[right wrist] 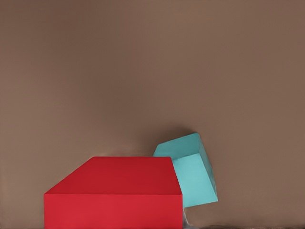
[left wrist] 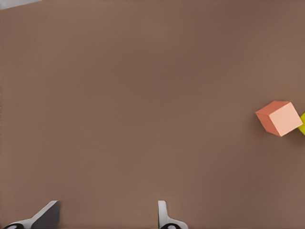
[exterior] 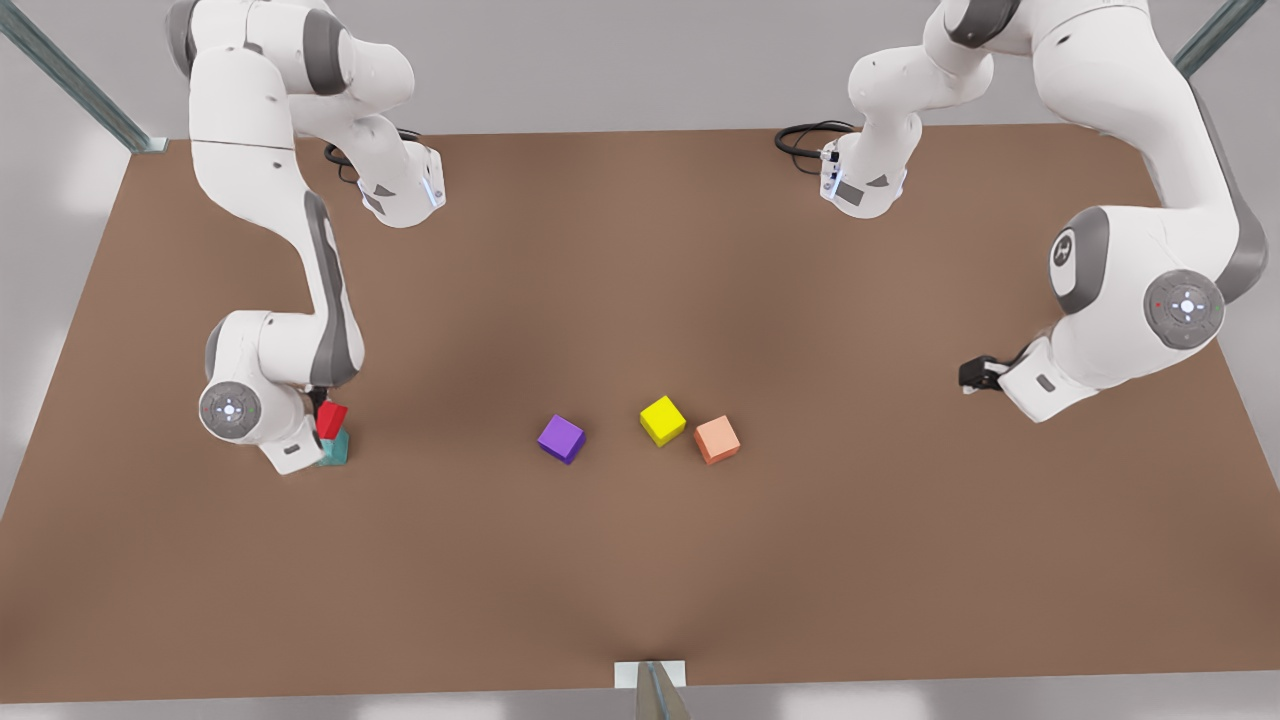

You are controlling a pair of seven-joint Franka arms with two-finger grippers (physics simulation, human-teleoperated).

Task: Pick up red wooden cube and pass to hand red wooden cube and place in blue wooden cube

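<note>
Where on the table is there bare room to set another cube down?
The table lies bare between the two arm bases, and between the purple cube and the teal cube. It is crowded where the yellow cube and salmon cube sit close, and at the right gripper holding the red cube.

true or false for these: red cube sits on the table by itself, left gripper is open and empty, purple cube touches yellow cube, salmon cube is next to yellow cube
1. The red wooden cube rests alone on the table. False: the right gripper holds it tilted just above the blue wooden cube.
2. The left gripper is open and empty. True.
3. The purple cube touches the yellow cube. False: they stand apart.
4. The salmon-orange cube sits beside the yellow cube. True.
</note>
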